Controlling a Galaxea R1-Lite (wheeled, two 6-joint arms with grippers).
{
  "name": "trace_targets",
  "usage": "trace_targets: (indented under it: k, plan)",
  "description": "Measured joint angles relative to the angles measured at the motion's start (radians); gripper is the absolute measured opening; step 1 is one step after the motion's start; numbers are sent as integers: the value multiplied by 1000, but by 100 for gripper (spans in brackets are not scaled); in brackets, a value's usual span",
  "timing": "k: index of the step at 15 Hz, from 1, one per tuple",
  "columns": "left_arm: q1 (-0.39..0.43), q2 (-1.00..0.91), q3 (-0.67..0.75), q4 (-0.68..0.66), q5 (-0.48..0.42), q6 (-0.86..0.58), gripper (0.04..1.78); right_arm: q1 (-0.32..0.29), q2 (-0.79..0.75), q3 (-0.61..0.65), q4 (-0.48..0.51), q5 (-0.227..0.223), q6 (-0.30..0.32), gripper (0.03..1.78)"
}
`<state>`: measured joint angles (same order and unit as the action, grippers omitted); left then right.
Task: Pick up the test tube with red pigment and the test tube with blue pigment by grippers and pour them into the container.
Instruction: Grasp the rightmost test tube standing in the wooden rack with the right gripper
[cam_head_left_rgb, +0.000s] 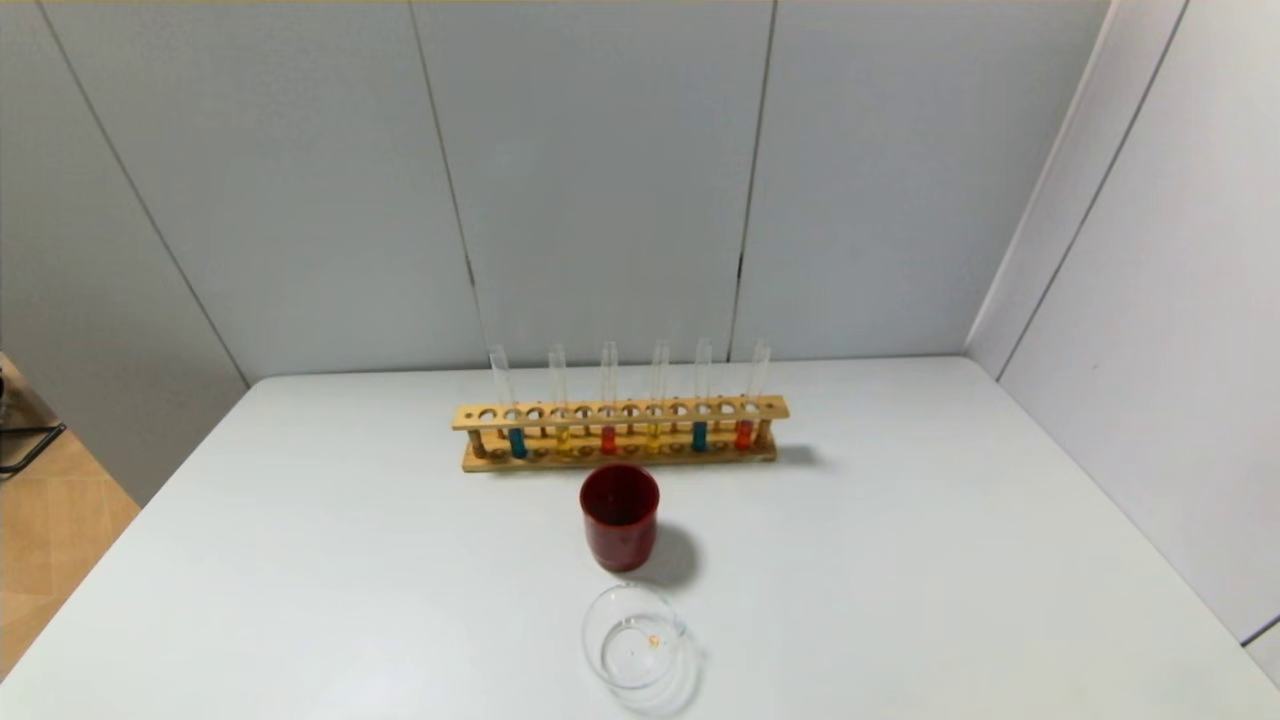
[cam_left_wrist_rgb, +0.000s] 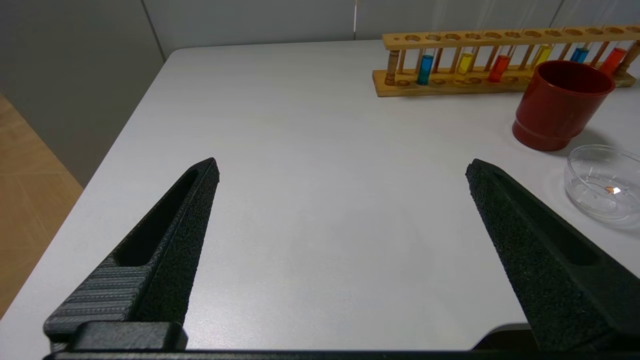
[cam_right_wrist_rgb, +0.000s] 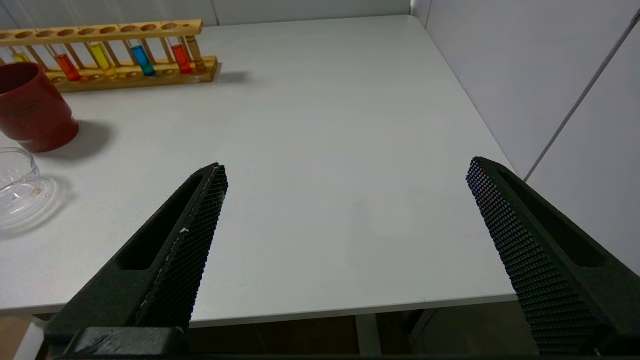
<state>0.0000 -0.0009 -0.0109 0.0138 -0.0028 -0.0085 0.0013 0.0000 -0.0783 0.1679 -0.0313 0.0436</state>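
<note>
A wooden rack (cam_head_left_rgb: 620, 411) at mid-table holds several upright tubes. Two hold red pigment (cam_head_left_rgb: 608, 440) (cam_head_left_rgb: 743, 434), two hold blue pigment (cam_head_left_rgb: 517, 442) (cam_head_left_rgb: 699, 436), and two hold yellow. The clear low container (cam_head_left_rgb: 633, 636) sits near the front edge and is empty but for an orange speck. Neither gripper shows in the head view. My left gripper (cam_left_wrist_rgb: 344, 165) is open and empty over the table's front left, with the red tube (cam_left_wrist_rgb: 499, 68), blue tube (cam_left_wrist_rgb: 425, 69) and container (cam_left_wrist_rgb: 602, 182) far off. My right gripper (cam_right_wrist_rgb: 347, 165) is open and empty over the front right edge.
A dark red cup (cam_head_left_rgb: 620, 515) stands between the rack and the container, close to both. It also shows in the left wrist view (cam_left_wrist_rgb: 560, 105) and the right wrist view (cam_right_wrist_rgb: 32, 107). Grey walls close in behind and on the right of the white table (cam_head_left_rgb: 950, 560).
</note>
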Motion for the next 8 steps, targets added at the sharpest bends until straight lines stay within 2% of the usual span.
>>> trace_targets:
  k: [3,5,8]
  plan:
    - [0,0,0,0,0,0,175,0,0,-1,-10,0,-1,175]
    - [0,0,0,0,0,0,175,0,0,-31,-5,24,5,175]
    - [0,0,0,0,0,0,175,0,15,-133,7,147,0,175]
